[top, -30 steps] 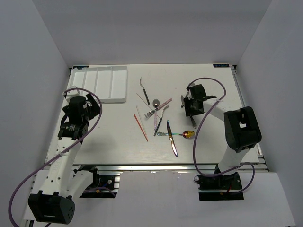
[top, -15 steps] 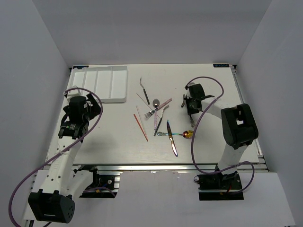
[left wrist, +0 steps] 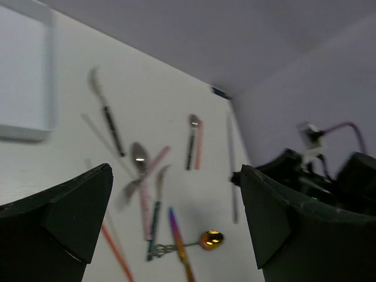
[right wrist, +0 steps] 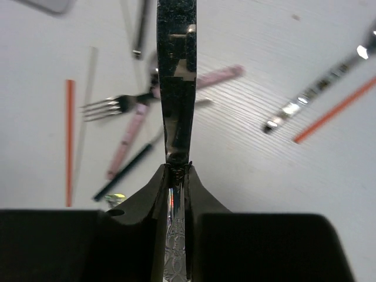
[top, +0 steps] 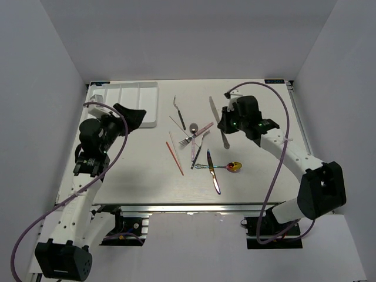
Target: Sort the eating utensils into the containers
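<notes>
Here, silver knife (right wrist: 176,88), mirrored blade, embossed handle.

I work over a white table (top: 141,176), enclosed left, right and rear by plain pale walls (top: 188,41).

A white table (top: 141,176) sits enclosed by plain grey walls (top: 188,35).

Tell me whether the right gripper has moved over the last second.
Yes. Seen from above, the right gripper, shut on a silver knife, has shifted left and toward the far side, away from the unmoved gold-bowled spoon.
</notes>
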Tool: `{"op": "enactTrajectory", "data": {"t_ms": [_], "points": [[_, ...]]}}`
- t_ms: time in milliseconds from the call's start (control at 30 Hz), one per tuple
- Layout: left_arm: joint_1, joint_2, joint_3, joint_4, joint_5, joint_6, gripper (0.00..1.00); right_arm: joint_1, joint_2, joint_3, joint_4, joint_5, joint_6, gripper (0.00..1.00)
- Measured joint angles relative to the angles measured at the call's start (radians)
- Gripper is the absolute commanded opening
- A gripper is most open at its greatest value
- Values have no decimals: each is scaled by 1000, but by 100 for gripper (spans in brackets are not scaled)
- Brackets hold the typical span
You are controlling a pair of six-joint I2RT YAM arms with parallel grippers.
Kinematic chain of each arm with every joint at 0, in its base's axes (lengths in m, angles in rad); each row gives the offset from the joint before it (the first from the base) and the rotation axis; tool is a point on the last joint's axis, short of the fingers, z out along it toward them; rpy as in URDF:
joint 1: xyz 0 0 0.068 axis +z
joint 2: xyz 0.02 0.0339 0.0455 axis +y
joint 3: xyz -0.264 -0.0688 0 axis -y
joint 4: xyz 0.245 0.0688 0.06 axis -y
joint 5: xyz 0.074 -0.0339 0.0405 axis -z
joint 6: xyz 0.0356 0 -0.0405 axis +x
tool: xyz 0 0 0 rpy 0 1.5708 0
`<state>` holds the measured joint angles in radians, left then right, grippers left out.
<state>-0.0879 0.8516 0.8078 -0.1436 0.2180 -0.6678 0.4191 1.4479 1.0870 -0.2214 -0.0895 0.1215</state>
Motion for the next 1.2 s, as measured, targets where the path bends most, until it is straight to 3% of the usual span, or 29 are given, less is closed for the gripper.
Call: {"op": "enactTrajectory", "data": {"t_ms": [100, 200, 333, 533, 700, 767, 800, 867, 900, 1033, 1200], "points": [[-56, 39, -54, 235, 126, -145, 98, 113, -23, 6, 23, -25, 40, 0], [-192, 109, -60, 338, 150, -197, 98, 222, -26, 7, 24, -26, 88, 0], [-339, 203, -6, 294, 103, -179, 95, 333, -26, 34, 23, 0, 148, 0], [-347, 219, -2, 252, 17, -182, 93, 373, -23, 99, 50, 17, 216, 0], [-348, 220, -3, 273, 16, -190, 84, 429, 11, 147, 90, 19, 240, 0], [-348, 221, -3, 272, 14, -190, 76, 449, 18, 147, 98, 19, 245, 0], [-348, 224, -3, 272, 14, -190, 62, 457, 23, 147, 99, 19, 247, 0], [-347, 230, -3, 270, 9, -190, 47, 471, 31, 148, 99, 15, 253, 0], [-347, 234, -5, 272, 9, -193, 29, 476, 35, 148, 101, 15, 255, 0], [-345, 268, -4, 264, -3, -183, 0, 485, 42, 148, 111, 22, 265, 0], [-343, 319, 33, 229, -14, -159, 0, 483, 46, 148, 103, 62, 271, 0]]}}
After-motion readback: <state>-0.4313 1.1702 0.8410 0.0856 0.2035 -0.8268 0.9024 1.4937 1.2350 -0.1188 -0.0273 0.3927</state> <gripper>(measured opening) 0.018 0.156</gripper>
